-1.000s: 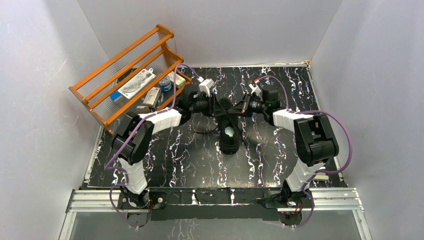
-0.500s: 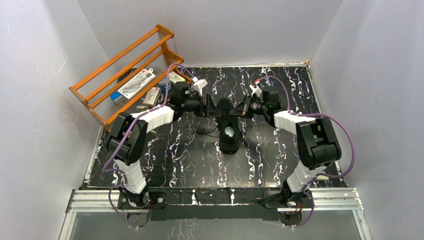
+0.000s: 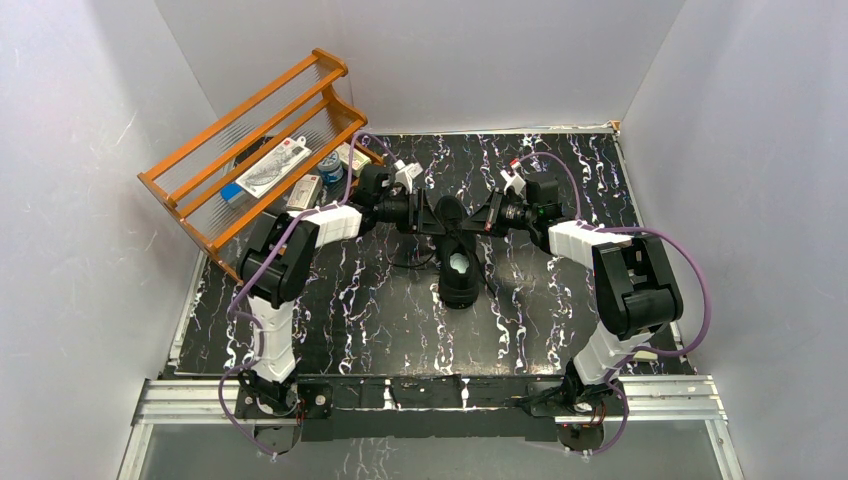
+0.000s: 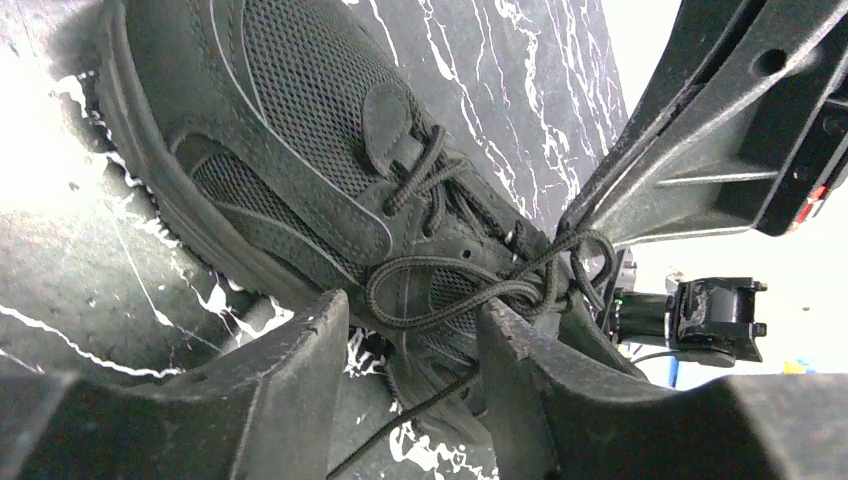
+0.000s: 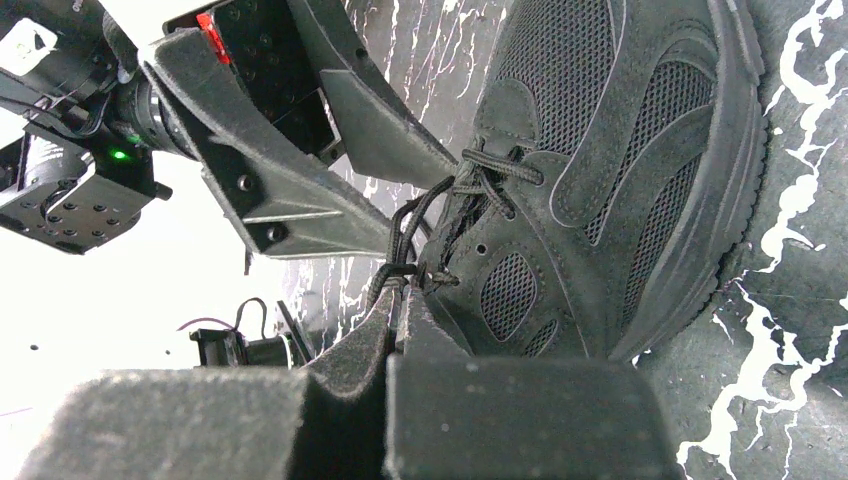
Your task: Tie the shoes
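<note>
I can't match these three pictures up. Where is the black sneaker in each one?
Top external: black sneaker at the table's centre, toe pointing away.
Left wrist: upper left, sole towards the left edge.
Right wrist: upper right, its laces towards the centre.
Shared landmark: the white-veined black table.

No legible text; labels on packets in orange rack too small.

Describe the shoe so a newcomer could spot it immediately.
On the black, white-veined tabletop, look right of the orange rack. Between the left gripper and right gripper lies an all-black low-top sneaker. Its pale insole sets it apart from those black grippers.
</note>
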`<state>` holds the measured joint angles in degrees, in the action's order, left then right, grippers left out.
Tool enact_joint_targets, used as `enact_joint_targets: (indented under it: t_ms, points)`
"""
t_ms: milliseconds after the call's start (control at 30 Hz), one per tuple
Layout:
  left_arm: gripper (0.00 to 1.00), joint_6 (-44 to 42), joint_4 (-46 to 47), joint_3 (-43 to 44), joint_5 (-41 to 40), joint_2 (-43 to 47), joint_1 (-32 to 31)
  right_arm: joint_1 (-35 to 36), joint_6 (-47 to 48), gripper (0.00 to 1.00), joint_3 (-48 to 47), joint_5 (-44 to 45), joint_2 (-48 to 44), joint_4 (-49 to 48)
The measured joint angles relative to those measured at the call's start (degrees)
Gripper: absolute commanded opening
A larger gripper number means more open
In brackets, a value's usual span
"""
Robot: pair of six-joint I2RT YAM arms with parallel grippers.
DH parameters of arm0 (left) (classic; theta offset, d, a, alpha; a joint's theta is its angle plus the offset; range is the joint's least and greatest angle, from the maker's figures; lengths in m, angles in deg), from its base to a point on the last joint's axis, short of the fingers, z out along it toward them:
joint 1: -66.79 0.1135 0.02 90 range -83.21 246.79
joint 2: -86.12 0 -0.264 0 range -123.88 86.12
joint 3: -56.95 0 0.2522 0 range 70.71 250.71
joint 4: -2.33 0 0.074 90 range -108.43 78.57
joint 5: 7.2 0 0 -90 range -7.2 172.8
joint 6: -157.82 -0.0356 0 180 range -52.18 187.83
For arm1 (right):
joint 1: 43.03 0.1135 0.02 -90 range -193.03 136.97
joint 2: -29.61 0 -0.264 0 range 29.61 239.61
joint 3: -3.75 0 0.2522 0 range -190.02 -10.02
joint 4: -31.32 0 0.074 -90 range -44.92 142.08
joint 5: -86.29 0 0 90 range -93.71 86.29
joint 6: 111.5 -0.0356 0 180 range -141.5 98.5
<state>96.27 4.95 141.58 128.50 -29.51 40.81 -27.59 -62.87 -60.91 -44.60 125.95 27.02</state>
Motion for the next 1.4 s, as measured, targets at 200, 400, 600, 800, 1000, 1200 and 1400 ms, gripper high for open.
enact_joint_targets:
  t_ms: [200, 400, 600, 800, 1000, 1200, 1400]
  points:
    - [0.22, -0.09, -0.57, 1.51, 0.17, -1.38, 0.00, 0.00, -0.02, 0.00, 0.00, 0.02, 0.00, 0.04]
    - [0.00, -0.85, -1.05, 0.46, -0.74, -0.13, 0.00, 0.00, 0.07, 0.00, -0.26, 0.28, -0.13, 1.05]
    - [0.00, -1.77, -3.78, -2.49, -2.89, 4.79, -0.04, 0.00, 2.43, 0.00, -5.16, 2.19, -0.17, 9.55]
    - [0.00, 3.21, -4.26, -5.73, -5.68, 9.92, -1.44, 0.00, 6.21, 0.00, -5.99, 6.14, -2.34, 16.09]
    - [0.00, 9.66, -4.94, -10.67, -9.57, 13.73, -2.75, 0.00, 10.19, 0.00, -7.56, 9.25, -3.04, 21.97]
    - [0.00, 12.63, -8.26, -12.61, -11.76, 15.67, -2.73, 0.00, 11.89, 0.00, -8.24, 11.43, -3.04, 25.83]
    - [0.00, 15.54, -9.20, -17.51, -13.40, 21.29, -2.75, 0.00, 13.44, 0.00, -8.48, 15.89, -3.30, 28.83]
